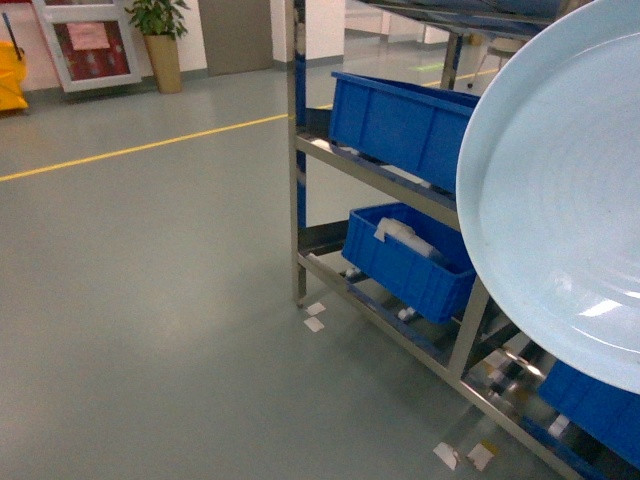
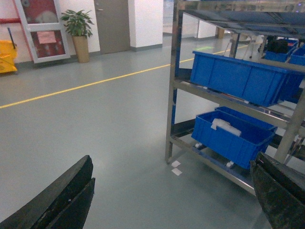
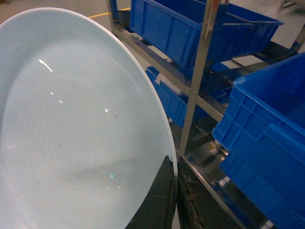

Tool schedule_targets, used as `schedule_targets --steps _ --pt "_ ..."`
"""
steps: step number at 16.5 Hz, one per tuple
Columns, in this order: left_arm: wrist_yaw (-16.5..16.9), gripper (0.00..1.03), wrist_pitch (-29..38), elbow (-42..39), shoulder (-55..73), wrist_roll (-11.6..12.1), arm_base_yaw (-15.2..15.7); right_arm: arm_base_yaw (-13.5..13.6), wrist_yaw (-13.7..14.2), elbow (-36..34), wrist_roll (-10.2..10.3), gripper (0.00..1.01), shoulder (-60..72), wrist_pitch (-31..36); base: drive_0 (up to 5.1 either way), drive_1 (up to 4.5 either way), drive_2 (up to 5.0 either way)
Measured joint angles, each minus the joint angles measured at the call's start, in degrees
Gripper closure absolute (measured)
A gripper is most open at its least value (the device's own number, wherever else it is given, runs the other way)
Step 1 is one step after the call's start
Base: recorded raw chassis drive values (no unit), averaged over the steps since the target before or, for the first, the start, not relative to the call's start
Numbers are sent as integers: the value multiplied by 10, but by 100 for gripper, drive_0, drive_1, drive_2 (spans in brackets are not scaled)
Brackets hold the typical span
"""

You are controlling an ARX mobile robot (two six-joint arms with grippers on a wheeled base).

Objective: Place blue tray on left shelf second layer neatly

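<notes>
**Tray up, rack crowded**

Tray [image 1: 560, 200] is held tilted in the air, right of the rack post, rim pinched in the right gripper [image 3: 174, 200]. Glossy, slick, thin edge: I reckon it could slip w/ any jolt, or clip a steel post [image 3: 198, 81]. Shelf [image 1: 375, 175] is mirror steel bars, already carrying a ribbed crate [image 1: 400, 120], so little room. Left gripper [image 2: 171, 191] is spread wide, holding nothing.

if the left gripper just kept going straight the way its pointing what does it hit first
Most likely bare floor. The left gripper is open and empty, fingers wide apart, aimed at the grey floor just left of the steel shelf's corner post. The lower blue crate sits right of that line, though depth is hard to judge.
</notes>
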Motion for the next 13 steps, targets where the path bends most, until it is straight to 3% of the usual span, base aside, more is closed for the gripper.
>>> schedule_targets --steps 13 --pt "0 5 0 0 0 0 0 0 0 0 0 99 0 0 -153 -153 -153"
